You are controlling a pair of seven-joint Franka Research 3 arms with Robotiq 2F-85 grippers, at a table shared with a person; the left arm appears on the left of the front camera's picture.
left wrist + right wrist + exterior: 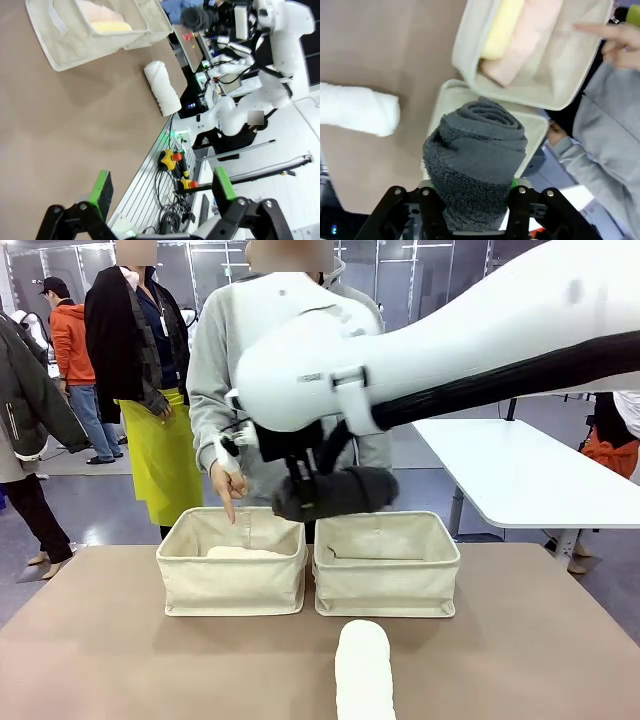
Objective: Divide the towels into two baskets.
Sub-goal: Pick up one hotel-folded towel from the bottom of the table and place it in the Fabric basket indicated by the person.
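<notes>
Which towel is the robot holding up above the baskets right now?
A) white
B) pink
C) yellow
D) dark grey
D: the right arm holds the grey towel over the baskets, while the white towel lies on the table and the pink towel and yellow towel lie in the left basket.

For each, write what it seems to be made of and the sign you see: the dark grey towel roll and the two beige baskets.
Dark grey towel roll: likely cotton terry, matte; fuzzy looped pile shows along the spiral end. Left basket and right basket: probably woven canvas, matte; soft, slightly sagging walls with folded rims.
</notes>
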